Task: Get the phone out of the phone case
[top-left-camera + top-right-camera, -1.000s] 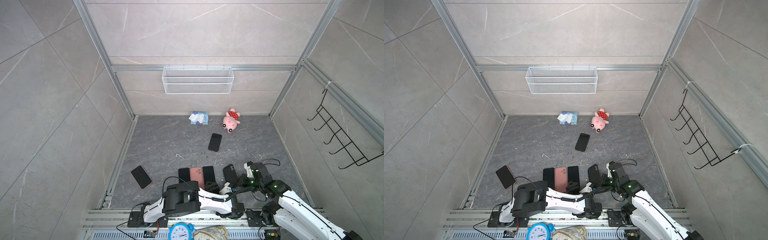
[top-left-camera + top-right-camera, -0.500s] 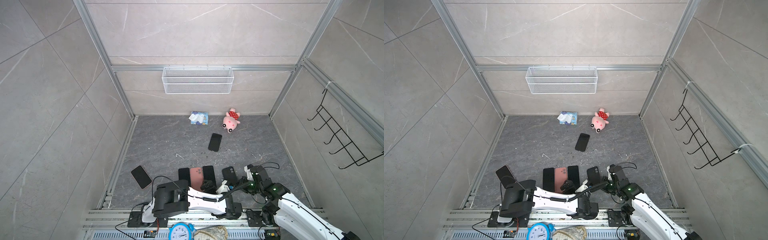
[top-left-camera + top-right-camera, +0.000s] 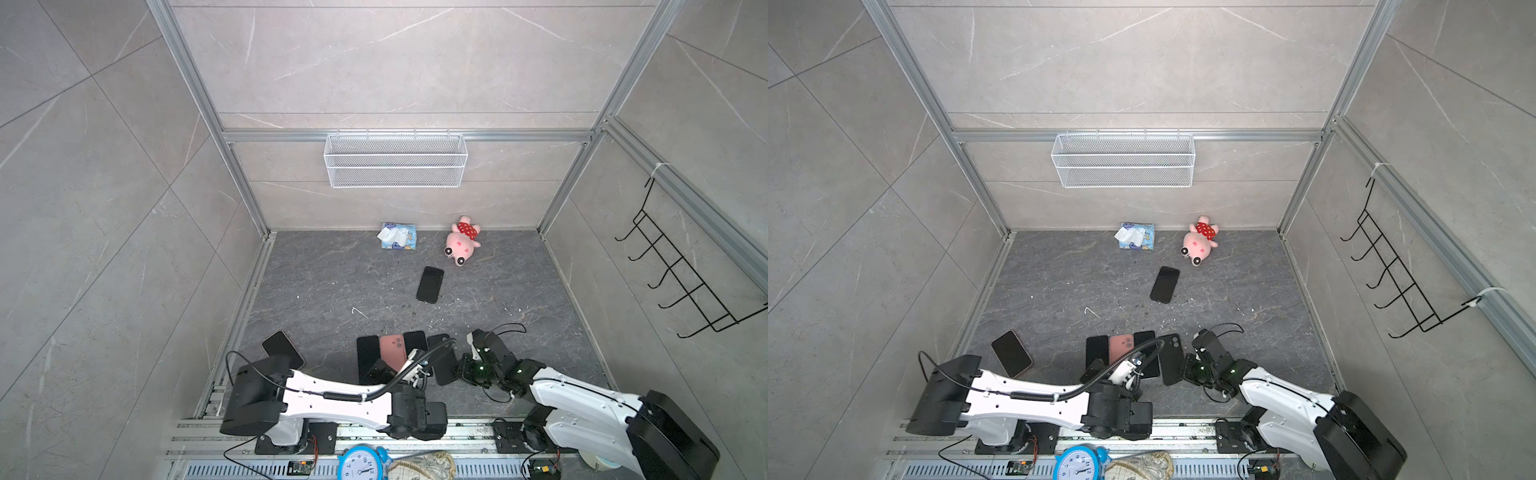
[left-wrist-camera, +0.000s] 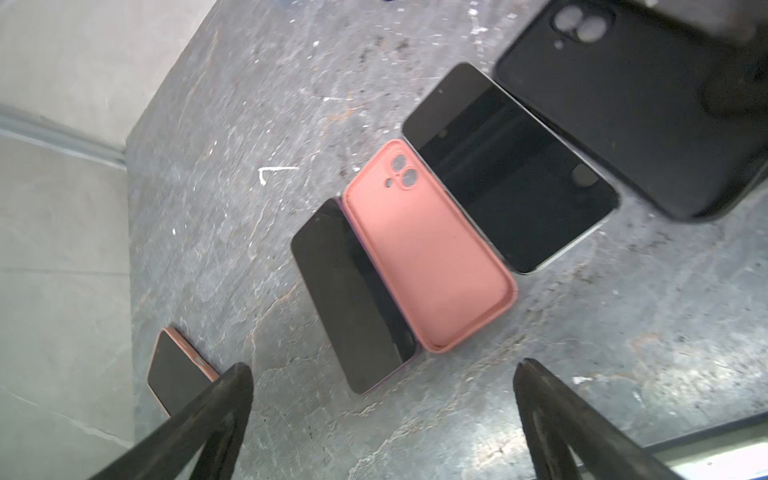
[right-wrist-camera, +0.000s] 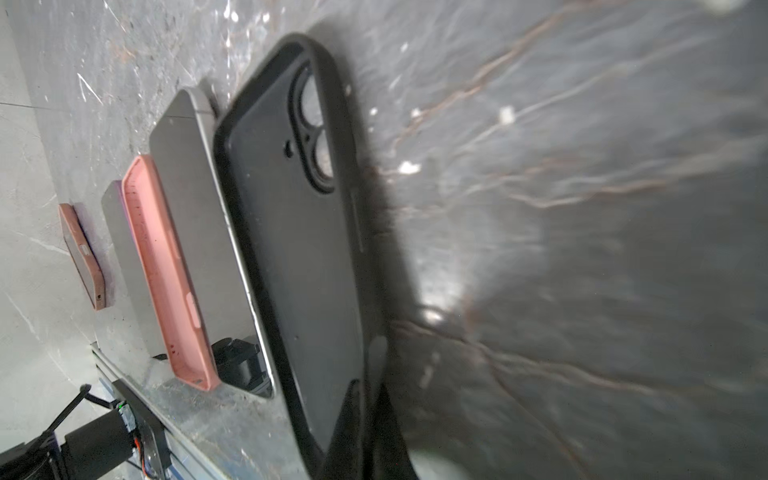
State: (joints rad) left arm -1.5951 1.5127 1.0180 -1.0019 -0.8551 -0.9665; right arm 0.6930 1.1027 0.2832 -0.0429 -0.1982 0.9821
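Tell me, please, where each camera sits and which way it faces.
Top views: high above the robot, facing down on the grey floor; left arm and right arm show.
Left wrist: above the pink case, facing down; the open left hand shows.
Right wrist: low, facing along the black case; the right hand pinches it.
Shared: every view shows the pink case.

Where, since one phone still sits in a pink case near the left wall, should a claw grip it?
Probably across its two long edges, coming straight down from above. The cased phone lies flat, screen up, so only its thin pink rim offers purchase, and both long sides look free. The open left claw is nearer.
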